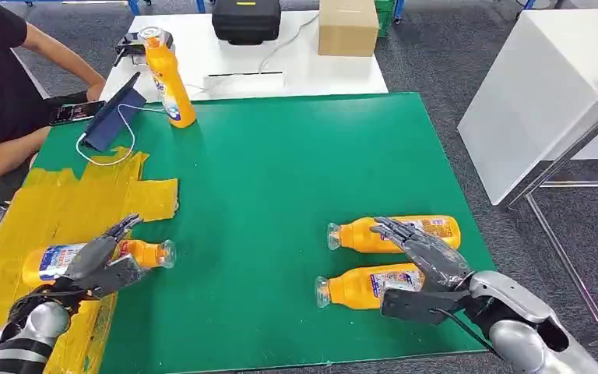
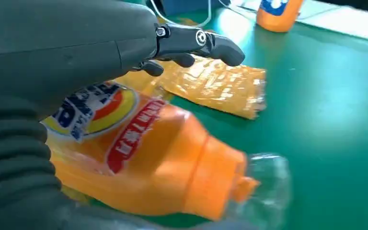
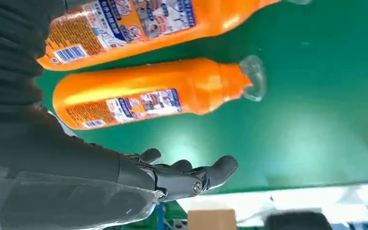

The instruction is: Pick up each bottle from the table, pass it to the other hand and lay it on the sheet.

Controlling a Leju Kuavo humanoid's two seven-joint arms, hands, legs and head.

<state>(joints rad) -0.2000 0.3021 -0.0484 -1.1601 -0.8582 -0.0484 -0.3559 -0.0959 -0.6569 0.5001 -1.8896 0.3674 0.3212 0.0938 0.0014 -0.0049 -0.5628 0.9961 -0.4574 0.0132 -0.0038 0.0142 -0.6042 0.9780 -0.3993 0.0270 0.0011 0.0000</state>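
On the green surface (image 1: 280,195), the yellow sheet (image 1: 54,202) is lying under the left hand (image 1: 101,261), which is open over a lying bottle (image 1: 51,261), while the right hand (image 1: 424,269) is hovering, fingers apart, over two lying bottles (image 1: 358,287).

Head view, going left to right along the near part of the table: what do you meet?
Yellow sheet → left hand over a lying bottle → bare green mat → two lying bottles → right hand above them.
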